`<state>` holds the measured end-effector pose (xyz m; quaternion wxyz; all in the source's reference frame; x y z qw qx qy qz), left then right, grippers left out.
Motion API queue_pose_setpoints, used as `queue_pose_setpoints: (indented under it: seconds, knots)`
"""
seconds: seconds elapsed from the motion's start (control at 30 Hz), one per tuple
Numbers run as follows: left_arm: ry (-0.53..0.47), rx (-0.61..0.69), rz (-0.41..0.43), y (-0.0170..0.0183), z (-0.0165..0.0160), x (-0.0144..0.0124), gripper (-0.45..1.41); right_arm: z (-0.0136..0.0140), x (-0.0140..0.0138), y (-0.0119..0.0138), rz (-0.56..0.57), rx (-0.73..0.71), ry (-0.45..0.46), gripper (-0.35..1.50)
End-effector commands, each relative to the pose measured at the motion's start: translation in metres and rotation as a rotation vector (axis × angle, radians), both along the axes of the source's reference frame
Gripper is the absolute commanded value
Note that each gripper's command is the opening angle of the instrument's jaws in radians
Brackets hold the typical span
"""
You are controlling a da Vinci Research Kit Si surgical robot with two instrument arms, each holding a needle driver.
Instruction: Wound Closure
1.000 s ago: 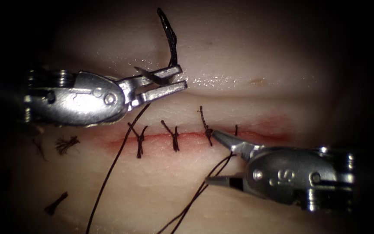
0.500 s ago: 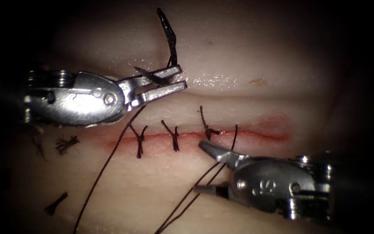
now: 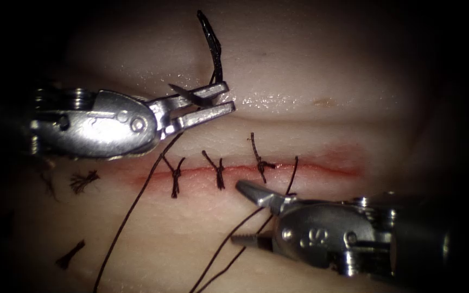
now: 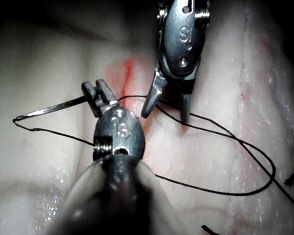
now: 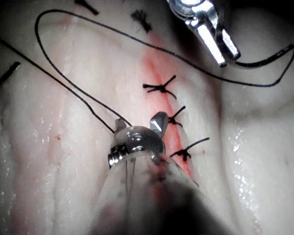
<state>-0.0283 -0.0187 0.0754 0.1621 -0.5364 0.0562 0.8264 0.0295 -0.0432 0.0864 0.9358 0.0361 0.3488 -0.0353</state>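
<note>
Two tools: the left tool (image 3: 222, 101) and the right tool (image 3: 244, 212). One curved needle (image 3: 211, 40). One long thread (image 3: 131, 211) trailing across the tissue (image 3: 299, 70), which has one cut (image 3: 310, 169). Three tied stitches (image 3: 218, 171) cross that cut. Three loose cut ends of thread (image 3: 82, 180) lie left of it.

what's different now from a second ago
The right pincer, open and holding nothing, slid left and down, off the cut near the third stitch. The left pincer kept its grip on the needle, clear of the tissue.
</note>
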Motion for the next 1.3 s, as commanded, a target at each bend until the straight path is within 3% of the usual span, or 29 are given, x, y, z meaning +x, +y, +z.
queue_pose_setpoints:
  seconds: [0.03, 0.3, 0.77, 0.8, 0.87, 0.9, 0.93, 0.97, 1.3]
  knots:
    - [-0.002, 0.0, 0.002, -0.0003, 0.0006, -0.0005, -0.45, 0.0008, 0.0008, -0.0005, -0.012, 0.006, -0.005, 1.37]
    - [-0.002, 0.0, 0.001, -0.0003, 0.0006, -0.0005, -0.45, 0.0024, 0.0002, -0.0006, -0.058, 0.033, -0.048, 1.35]
    - [-0.003, 0.006, -0.001, -0.0003, 0.0005, -0.0006, -0.45, 0.0053, -0.0002, -0.001, -0.108, 0.026, -0.191, 1.17]
    - [-0.003, 0.006, -0.001, -0.0003, 0.0005, -0.0006, -0.45, 0.0055, -0.0003, -0.0011, -0.115, 0.029, -0.2, 1.1]
    - [-0.003, 0.006, -0.001, -0.0003, 0.0005, -0.0006, -0.45, 0.0056, -0.0005, -0.0012, -0.125, 0.033, -0.206, 0.73]
    - [-0.003, 0.006, -0.001, -0.0004, 0.0005, -0.0006, -0.45, 0.0056, -0.0007, -0.0012, -0.126, 0.039, -0.209, 0.41]
    - [-0.003, 0.006, -0.001, -0.0004, 0.0005, -0.0006, -0.45, 0.0054, -0.0009, -0.0013, -0.128, 0.046, -0.212, -0.16]
    - [-0.002, 0.006, -0.001, -0.0004, 0.0005, -0.0006, -0.45, 0.0052, -0.0012, -0.0013, -0.128, 0.052, -0.213, -0.35]
    - [-0.001, 0.006, -0.003, -0.0004, 0.0004, -0.0008, -0.45, -0.0005, -0.0027, -0.0016, -0.072, 0.036, -0.171, -0.35]
